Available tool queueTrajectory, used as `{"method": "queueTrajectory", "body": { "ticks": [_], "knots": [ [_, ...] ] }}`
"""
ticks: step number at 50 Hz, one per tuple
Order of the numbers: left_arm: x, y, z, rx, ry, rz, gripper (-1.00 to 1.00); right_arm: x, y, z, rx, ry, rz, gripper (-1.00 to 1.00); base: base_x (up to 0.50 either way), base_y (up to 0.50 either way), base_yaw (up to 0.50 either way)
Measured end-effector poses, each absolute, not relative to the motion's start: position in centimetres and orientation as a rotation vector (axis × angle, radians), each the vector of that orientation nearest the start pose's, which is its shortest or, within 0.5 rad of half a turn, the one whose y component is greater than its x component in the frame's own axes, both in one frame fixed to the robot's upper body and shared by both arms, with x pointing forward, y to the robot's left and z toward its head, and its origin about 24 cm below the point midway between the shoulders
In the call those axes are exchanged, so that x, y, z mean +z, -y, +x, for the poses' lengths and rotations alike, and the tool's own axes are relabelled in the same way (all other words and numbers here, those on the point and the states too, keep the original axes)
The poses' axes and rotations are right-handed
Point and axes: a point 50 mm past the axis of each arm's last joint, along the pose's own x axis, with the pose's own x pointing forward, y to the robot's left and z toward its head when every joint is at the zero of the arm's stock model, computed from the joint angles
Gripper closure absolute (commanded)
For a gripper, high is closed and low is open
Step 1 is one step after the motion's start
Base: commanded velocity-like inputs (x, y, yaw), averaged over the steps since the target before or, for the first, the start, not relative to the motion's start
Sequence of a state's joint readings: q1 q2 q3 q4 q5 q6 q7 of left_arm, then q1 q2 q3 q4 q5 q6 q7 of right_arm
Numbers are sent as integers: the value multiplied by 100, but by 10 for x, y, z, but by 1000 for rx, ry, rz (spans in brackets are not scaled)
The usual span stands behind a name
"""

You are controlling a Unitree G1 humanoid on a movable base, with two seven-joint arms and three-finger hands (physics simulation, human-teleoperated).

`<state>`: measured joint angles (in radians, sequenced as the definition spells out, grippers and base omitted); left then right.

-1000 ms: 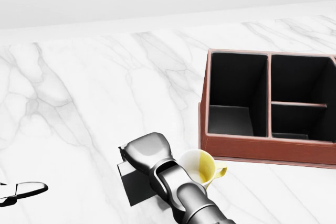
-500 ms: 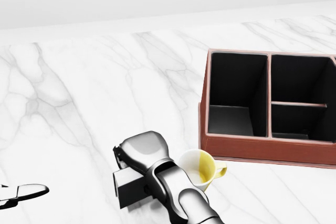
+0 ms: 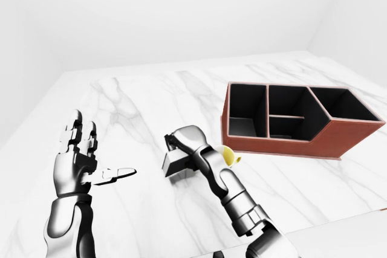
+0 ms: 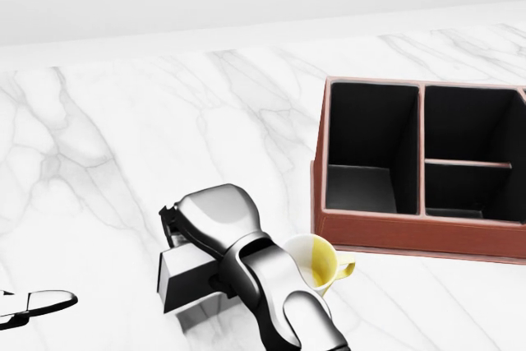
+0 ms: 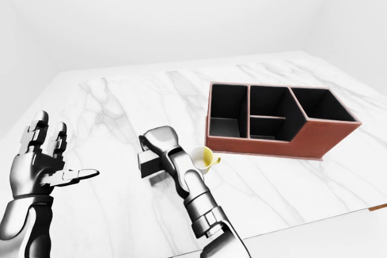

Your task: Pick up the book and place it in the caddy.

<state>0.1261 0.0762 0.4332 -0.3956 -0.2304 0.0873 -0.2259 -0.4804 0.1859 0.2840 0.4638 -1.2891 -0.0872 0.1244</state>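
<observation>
White marble desk [image 4: 123, 137]. Right hand [image 4: 215, 221] clamped on book [image 4: 185, 276], at nine o'clock of caddy [image 4: 370, 228]; left hand [image 3: 78, 155] spread, idle. Step: pickup. Next: carry over yellow cup [image 4: 316, 262] into a compartment.

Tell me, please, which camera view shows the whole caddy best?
The right-eye view: the caddy sits fully in frame, all compartments open to sight. The left-eye view shows it whole too, nearer its right edge. The head view cuts off its right part.
</observation>
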Motion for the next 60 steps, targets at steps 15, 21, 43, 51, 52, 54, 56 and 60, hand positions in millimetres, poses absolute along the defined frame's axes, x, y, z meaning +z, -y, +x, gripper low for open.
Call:
{"method": "queueTrajectory", "body": {
  "ticks": [15, 21, 43, 51, 52, 54, 56, 60],
  "knots": [
    [110, -250, 204, 165, 255, -23, -100, 126, -9, 301, 508, 417, -1219, 100, 0, 0, 0],
    [111, -249, 205, 161, 260, -23, -100, 151, -5, 300, 474, 453, -1199, 100, 0, 0, 0],
    [115, -244, 209, 144, 274, -17, -100, 243, 32, 299, 321, 553, -1162, 100, 0, 0, 0],
    [115, -241, 212, 135, 275, -15, -100, 265, 51, 297, 274, 586, -1203, 100, 0, 0, 0],
    [115, -240, 213, 134, 274, -15, -100, 267, 54, 296, 268, 589, -1208, 100, 0, 0, 0],
    [115, -240, 214, 131, 274, -16, -100, 272, 59, 296, 255, 595, -1218, 100, 0, 0, 0],
    [115, -239, 215, 128, 274, -16, -100, 277, 64, 295, 241, 600, -1229, 100, 0, 0, 0],
    [115, -237, 216, 123, 273, -16, -100, 284, 74, 293, 216, 605, -1253, 100, 0, 0, 0]
  ]
}}
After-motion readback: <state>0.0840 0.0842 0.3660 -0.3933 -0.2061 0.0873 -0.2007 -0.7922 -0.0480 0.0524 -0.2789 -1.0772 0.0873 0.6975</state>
